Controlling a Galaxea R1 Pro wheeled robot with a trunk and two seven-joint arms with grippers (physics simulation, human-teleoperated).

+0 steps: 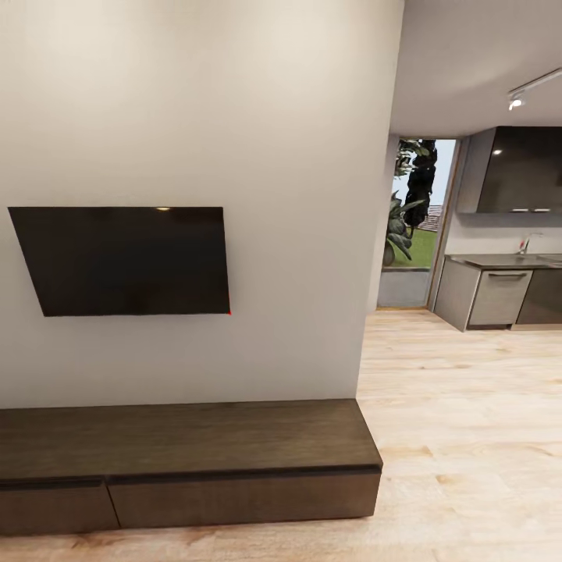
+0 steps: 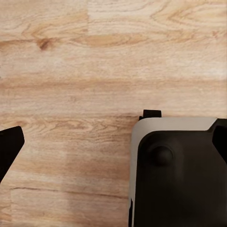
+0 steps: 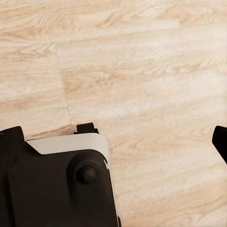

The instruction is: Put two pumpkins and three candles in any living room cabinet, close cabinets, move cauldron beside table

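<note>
base shell (image 2: pixel 182 175): black, rounded, pale grey rim, round knob | left pincer fingertip (image 2: pixel 9 144): black | right pincer fingertip (image 3: pixel 221 139): black

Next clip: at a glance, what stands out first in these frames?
The big dark television on the pale wall catches the eye first, with the long, low dark brown cabinet directly beneath it, its drawer fronts shut. To the right, the light wood floor runs back to a grey kitchen and a glass door with plants behind it. Both wrist views look down on bare wood floor and part of the robot's base.
</note>
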